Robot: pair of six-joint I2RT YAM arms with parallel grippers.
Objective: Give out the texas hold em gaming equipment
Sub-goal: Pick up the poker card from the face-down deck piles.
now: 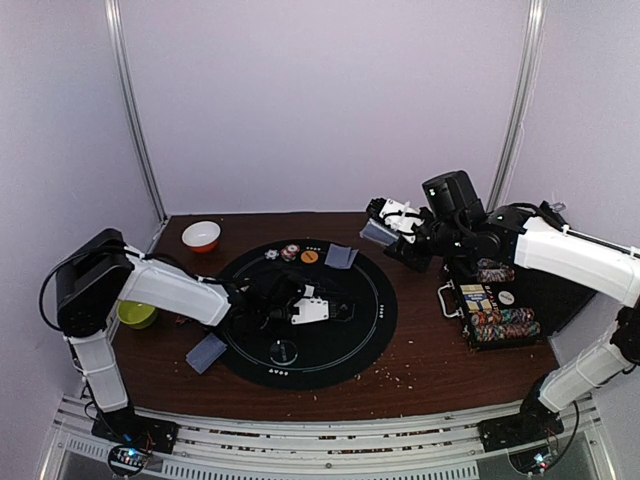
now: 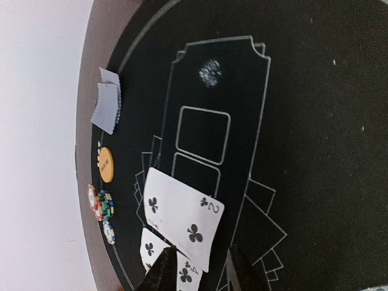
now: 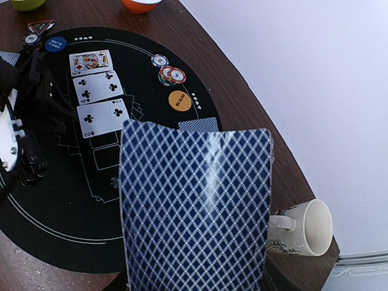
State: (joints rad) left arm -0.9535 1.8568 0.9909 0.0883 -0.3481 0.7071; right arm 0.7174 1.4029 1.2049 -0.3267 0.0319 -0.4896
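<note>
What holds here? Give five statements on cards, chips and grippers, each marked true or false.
1. The right gripper holds a blue-backed card. True.
2. The two of clubs lies face down. False: face up on the black mat.
3. The orange disc lies on the mat. True.
4. The chip case is empty. False: striped chips sit in it.
5. The left gripper is shut on a chip. False: open above the face-up cards.

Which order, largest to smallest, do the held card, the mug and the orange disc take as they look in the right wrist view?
1. held card, though it is nearest the camera, so its true size is unsure
2. mug
3. orange disc
</note>
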